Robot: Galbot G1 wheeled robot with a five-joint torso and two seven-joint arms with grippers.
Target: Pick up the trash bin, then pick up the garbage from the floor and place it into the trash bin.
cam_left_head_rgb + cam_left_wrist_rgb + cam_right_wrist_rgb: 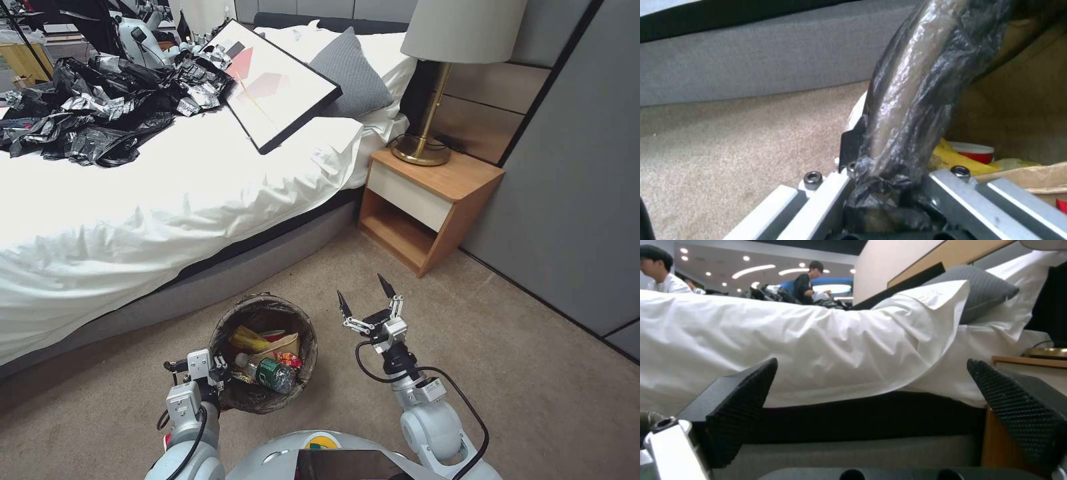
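My left gripper (pixel 223 373) has its jaws clamped on the bagged rim of the trash bin (pixel 303 330), at about eight o'clock on the rim. Inside lie a green-labelled bottle (pixel 272 373), yellow wrapper (pixel 247 340) and what looks like tan paper. My right gripper (pixel 365 297) hovers at the bin's three o'clock, jaws wide, empty. I'd keep the bin level so nothing spills
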